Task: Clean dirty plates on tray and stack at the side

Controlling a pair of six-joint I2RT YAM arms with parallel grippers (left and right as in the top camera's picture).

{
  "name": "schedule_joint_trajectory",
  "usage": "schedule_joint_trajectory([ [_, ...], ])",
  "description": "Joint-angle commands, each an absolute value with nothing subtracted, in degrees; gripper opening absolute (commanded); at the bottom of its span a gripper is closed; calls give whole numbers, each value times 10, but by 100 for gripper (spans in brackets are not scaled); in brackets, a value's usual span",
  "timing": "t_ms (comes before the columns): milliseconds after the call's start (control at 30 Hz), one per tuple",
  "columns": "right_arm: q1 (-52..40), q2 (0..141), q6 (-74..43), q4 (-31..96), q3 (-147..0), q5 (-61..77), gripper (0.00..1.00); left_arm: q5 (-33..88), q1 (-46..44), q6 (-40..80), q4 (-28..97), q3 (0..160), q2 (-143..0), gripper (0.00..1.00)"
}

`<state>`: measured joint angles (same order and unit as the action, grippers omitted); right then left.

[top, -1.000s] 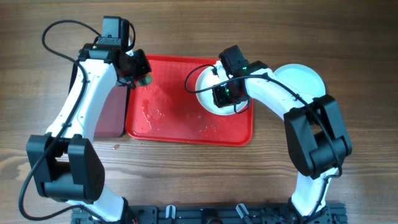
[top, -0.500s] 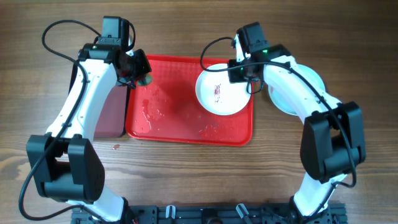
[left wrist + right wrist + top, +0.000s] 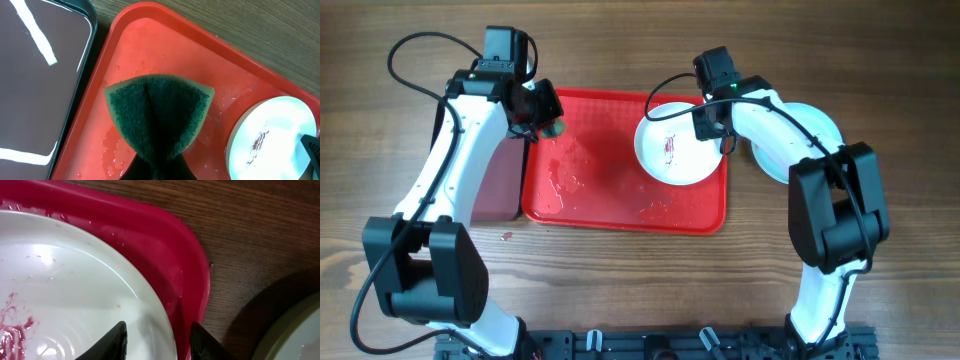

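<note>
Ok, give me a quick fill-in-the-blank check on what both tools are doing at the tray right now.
The left tool grips a folded dark green sponge over the bright ____ plastic tray.
The smeared round white plate lies at that tray's ____ end.
The right tool straddles that plate's ____.
The pale blue-green plate rests on the wooden ____.
Missing: red; right; rim; table.
</note>
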<state>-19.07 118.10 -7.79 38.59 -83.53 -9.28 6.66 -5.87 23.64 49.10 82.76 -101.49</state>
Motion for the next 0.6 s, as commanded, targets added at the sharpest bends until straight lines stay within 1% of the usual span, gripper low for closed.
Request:
schedule_joint_trajectory([
  [0, -190, 1196, -73, 385, -840, -74, 41, 59, -57, 229, 489, 825, -1021, 4],
  [67, -190, 1201, -73, 392, -840, -39, 33, 59, -57, 229, 489, 825, -1021, 4],
  [100, -191, 1201, -73, 399, -840, -16, 25, 59, -57, 229, 489, 825, -1021, 4],
  [133, -191, 1201, -74, 404, -840, 6, 20, 59, -57, 229, 489, 825, -1021, 4],
  [233, -191, 1202, -77, 413, -840, 61, 17, 59, -57, 229, 489, 825, -1021, 4],
  [267, -191, 1202, -88, 415, -840, 95, 15, 59, -57, 229, 489, 825, -1021, 4],
  [367, -199, 1202, -122, 414, -840, 136, 11, 59, -57, 229, 489, 825, -1021, 4],
  [467, -215, 1202, -142, 405, -840, 138, 8, 59, -57, 229, 489, 825, -1021, 4],
  [533, -226, 1202, -163, 398, -840, 138, 4, 59, -57, 229, 489, 825, -1021, 4],
  [567, -234, 1204, -184, 392, -840, 138, 4, 59, -57, 229, 489, 825, -1021, 4],
])
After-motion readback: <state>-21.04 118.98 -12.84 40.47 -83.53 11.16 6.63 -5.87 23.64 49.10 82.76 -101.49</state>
